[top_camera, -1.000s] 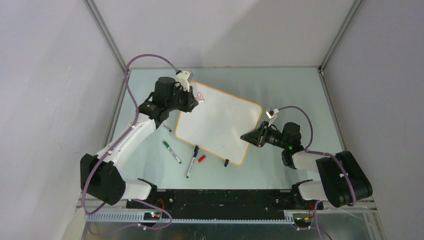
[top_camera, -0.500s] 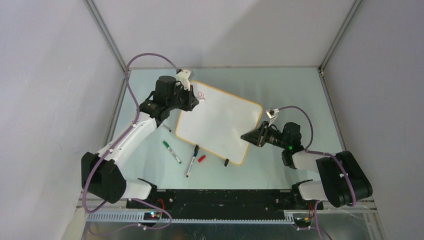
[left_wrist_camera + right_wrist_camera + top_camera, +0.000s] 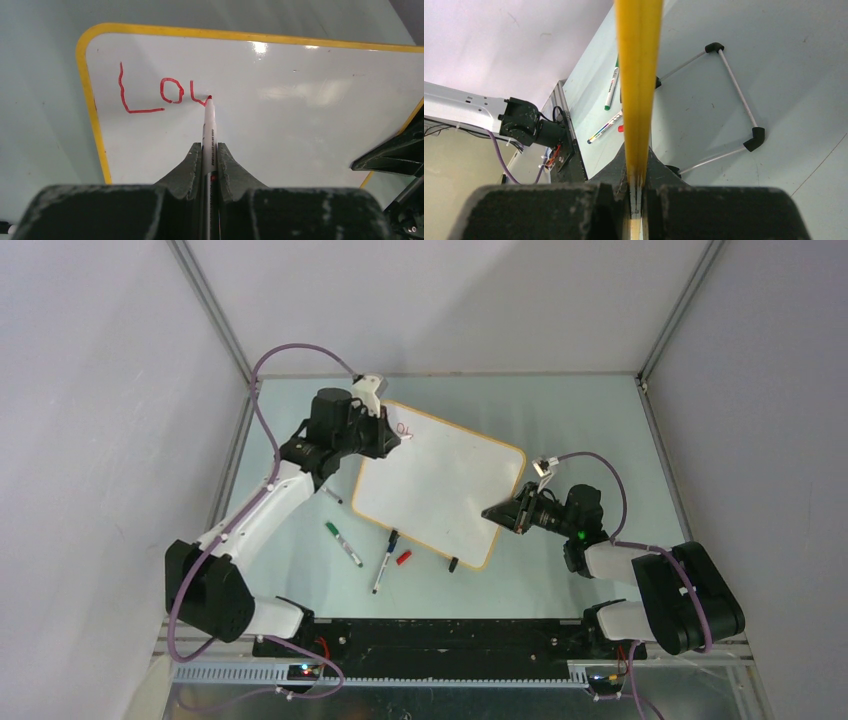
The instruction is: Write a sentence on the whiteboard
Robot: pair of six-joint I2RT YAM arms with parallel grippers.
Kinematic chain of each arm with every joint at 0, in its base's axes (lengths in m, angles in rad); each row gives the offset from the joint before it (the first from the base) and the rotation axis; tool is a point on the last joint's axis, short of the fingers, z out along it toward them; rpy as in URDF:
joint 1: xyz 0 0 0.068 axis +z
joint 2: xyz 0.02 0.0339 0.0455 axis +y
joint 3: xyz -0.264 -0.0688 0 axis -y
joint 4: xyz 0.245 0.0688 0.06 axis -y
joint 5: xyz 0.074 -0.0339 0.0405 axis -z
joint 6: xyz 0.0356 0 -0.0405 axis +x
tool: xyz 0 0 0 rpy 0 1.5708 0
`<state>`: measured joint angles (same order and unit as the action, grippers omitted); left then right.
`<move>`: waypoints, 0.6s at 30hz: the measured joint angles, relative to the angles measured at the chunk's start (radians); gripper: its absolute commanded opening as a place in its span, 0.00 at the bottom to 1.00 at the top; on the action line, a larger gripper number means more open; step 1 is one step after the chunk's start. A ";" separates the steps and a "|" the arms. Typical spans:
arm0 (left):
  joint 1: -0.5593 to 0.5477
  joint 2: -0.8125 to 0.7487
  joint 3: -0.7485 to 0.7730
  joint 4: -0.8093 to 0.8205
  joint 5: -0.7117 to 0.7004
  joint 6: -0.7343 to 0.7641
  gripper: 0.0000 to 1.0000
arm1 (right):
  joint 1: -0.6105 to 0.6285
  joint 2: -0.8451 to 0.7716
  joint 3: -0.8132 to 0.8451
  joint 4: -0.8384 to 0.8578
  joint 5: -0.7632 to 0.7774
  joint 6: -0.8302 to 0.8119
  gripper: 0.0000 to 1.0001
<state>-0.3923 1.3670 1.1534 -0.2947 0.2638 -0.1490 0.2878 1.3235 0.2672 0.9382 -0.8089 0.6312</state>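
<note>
We see the pale green table (image 3: 560, 410) with the whiteboard (image 3: 440, 490) lying at an angle near its middle, between the two arms, its yellow-orange frame running round a mostly blank white face. The left arm (image 3: 270, 502) reaches over the board's far left corner, and the right arm (image 3: 600, 555) reaches in low from the right side. The left gripper (image 3: 209, 150) is clamped on a red marker (image 3: 208, 130), which runs out between its fingers with its tip touching the board. The right gripper (image 3: 638, 170) is closed on the board's right edge, the frame passing straight between its fingers. In the right wrist view we also make out a thin wire stand (image 3: 734, 95) with black end caps on the table beside that edge. Near the board's front left side lie a green marker (image 3: 343, 544) and a dark-tipped marker (image 3: 385, 562), close together but apart from each other. The sentence (image 3: 160, 95) sits in the board's far left corner: a red "L", an "o" and a third letter that looks like a "v", with the marker tip at the top of its last stroke. A small black clip foot (image 3: 453, 565) sits at the board's near edge, and a red cap (image 3: 403, 558) lies just beside the dark-tipped marker.
</note>
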 measured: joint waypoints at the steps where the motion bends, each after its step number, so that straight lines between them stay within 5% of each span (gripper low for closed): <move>1: 0.000 0.003 0.005 0.002 0.003 -0.002 0.00 | 0.000 0.000 0.000 0.000 0.000 0.000 0.06; 18: 0.005 0.012 0.007 0.031 0.029 -0.028 0.00 | 0.000 0.000 0.000 0.000 0.000 0.000 0.06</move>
<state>-0.3874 1.3788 1.1603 -0.2638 0.2928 -0.1768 0.2878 1.3235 0.2672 0.9382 -0.8089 0.6312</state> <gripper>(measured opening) 0.152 0.080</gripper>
